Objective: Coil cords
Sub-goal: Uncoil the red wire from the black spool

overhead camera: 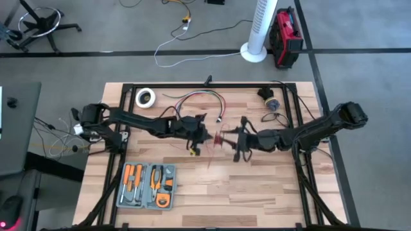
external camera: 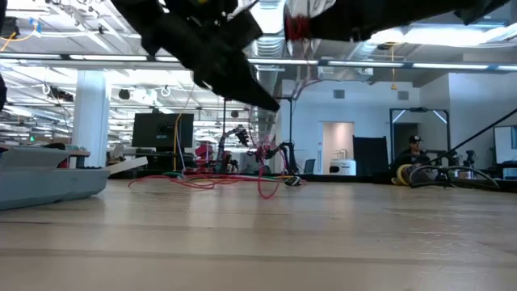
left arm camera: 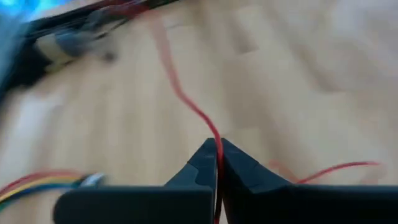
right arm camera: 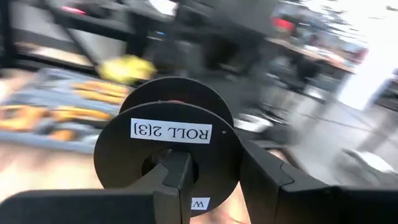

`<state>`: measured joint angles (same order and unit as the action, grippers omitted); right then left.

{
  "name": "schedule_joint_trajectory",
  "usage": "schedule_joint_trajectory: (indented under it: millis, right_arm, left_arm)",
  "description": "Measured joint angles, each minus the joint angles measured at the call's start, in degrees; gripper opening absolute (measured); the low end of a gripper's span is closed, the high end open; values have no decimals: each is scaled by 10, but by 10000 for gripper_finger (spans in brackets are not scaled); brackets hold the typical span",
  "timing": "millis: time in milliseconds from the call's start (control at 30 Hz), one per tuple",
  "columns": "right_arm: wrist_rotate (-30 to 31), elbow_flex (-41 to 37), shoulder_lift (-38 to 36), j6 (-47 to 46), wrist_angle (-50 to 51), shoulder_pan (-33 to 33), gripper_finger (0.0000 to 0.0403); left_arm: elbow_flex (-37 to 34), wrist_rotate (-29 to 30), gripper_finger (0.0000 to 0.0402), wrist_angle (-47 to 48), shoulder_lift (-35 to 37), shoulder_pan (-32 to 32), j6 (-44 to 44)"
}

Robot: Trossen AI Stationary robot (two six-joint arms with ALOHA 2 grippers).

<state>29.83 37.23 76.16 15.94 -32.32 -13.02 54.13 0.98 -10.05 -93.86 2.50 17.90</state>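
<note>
Looking down over the whole wooden table (overhead camera: 257,186), I have both arms reaching in from the sides and meeting near the middle. The grey tool tray (overhead camera: 146,186) with the orange-handled tools sits at the near left, well apart from the work, and a roll of white tape (overhead camera: 146,97) lies toward the far left corner. A bundle of coloured wires (overhead camera: 199,97) arcs across the far middle, and I leave that alone.

The left gripper (overhead camera: 200,136) is just left of centre, raised off the wood in the low view. From its wrist camera I see its fingers (left arm camera: 242,171) pressed together on the red wire (left arm camera: 186,102), which runs out between them and away across the boards.

The right gripper (overhead camera: 239,142) faces it from just right of centre. Its wrist camera shows the jaws clamped on a black spool (right arm camera: 171,146) labelled ROLL 2(3), held by one flange. In the low view a small band of red shows up at the spool, so I judge some wire is already wound on.

A good deal is left, though. The low view shows loose red loops lying on the table beyond the grippers, trailing off to the left, and thin red strands spread between the two grippers in the overhead. My read is that winding has started but is nowhere near done: the slack on the table has to be fed on, turn by turn, with the left keeping the wire taut.
</note>
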Motion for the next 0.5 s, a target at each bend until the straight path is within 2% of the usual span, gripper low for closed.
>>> schedule_joint_trajectory:
  millis: [100, 200, 500]
  right_arm:
    - [-64, 0, 0, -1, 7, -12, 108]
    - [-110, 0, 0, -11, 33, -16, 108]
    - [-135, 0, 0, -79, 155, 0, 108]
  left_arm:
    - [0, 68, 0, -14, -10, 14, 3]
    - [0, 96, 0, -20, -5, 32, 19]
    - [0, 105, 0, -12, 82, 60, 48]
